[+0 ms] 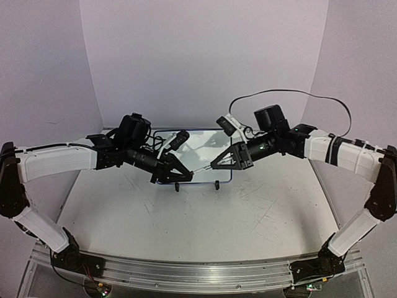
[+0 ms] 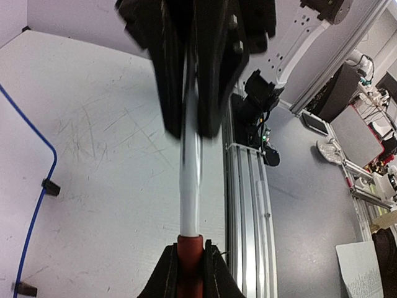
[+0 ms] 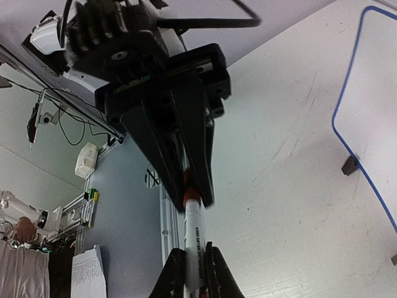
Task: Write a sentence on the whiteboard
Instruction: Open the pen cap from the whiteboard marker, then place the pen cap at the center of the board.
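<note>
The whiteboard point(image 1: 200, 141), white with a thin blue frame, stands on two black clip feet at the table's middle back. It also shows in the left wrist view point(image 2: 18, 205) and the right wrist view point(image 3: 378, 87). No sentence shows on the parts of it I can see. A marker point(image 1: 200, 169) hangs level between my two grippers in front of the board. My left gripper point(image 1: 186, 176) is shut on its red cap point(image 2: 189, 251). My right gripper point(image 1: 215, 164) is shut on its white barrel point(image 3: 195, 239).
The scratched white table point(image 1: 205, 217) spreads in front of the board. An aluminium rail point(image 1: 186, 273) runs along the near edge. White walls enclose the back and sides. A black cable point(image 1: 291, 93) loops above the right arm.
</note>
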